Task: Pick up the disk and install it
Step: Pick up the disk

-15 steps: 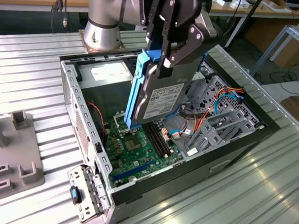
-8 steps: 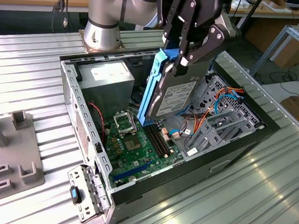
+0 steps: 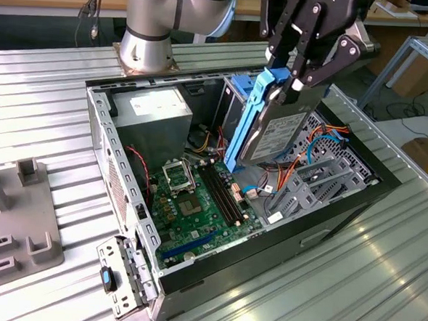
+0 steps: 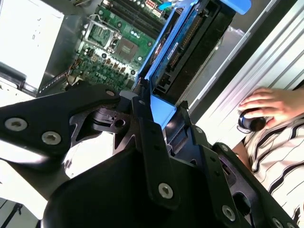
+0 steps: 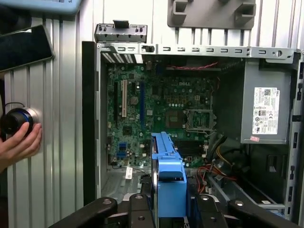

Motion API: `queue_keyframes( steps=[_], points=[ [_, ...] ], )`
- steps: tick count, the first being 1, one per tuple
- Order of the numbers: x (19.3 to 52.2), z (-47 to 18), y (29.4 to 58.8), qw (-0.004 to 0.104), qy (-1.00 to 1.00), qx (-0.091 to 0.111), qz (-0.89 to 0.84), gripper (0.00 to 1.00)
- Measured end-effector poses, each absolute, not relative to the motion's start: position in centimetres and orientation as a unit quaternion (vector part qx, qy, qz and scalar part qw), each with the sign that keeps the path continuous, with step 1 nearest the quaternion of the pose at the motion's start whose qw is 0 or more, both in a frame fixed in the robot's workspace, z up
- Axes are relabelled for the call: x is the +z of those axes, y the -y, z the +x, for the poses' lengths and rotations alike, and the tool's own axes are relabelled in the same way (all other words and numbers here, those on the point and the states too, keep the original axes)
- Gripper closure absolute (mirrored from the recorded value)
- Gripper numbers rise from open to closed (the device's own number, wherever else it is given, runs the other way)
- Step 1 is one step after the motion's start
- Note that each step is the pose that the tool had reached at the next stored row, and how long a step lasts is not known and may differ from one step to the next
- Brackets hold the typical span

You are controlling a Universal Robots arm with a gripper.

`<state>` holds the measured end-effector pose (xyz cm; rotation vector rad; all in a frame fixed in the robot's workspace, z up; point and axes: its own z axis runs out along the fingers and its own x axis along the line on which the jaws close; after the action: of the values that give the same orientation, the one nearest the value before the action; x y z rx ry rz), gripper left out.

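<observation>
My gripper (image 3: 291,81) is shut on the top end of the disk (image 3: 277,132), a dark-grey drive with bright blue rails. The disk hangs on edge, tilted, above the open computer case (image 3: 119,162), over the space between the motherboard (image 3: 197,196) and the grey drive cage (image 3: 322,182). In the second wrist view the disk (image 4: 190,42) runs away from the black fingers (image 4: 147,128) toward the board. In the first wrist view its blue end tab (image 5: 168,180) sits between the fingers, with the motherboard (image 5: 161,109) beyond it.
The case lies open on a ribbed metal table, with a power supply (image 3: 148,109), orange and blue cables (image 3: 313,148) and a loose bracket (image 3: 123,275) at its front corner. A grey fixture (image 3: 13,228) stands at the exterior view's left. A person's hand (image 5: 19,142) rests on a round knob (image 5: 16,121).
</observation>
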<state>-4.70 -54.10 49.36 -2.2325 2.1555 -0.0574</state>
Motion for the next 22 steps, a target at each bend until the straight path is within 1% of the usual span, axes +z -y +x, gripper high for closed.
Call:
queue_keyframes(
  steps=[2,7,12,15,22],
  points=[
    [49.3,-3.7,54.1,0.019,-0.694,-0.018,-0.719,0.63],
    [49.4,-3.6,54.1,0.019,-0.694,-0.018,-0.719,0.63],
    [50.5,-3.6,54.1,0.019,-0.694,-0.019,-0.719,0.63],
    [50.6,-3.5,54.1,0.019,-0.694,-0.018,-0.719,0.63],
    [50.6,-0.4,54.1,0.018,-0.694,-0.015,-0.719,0.63]
  ],
)
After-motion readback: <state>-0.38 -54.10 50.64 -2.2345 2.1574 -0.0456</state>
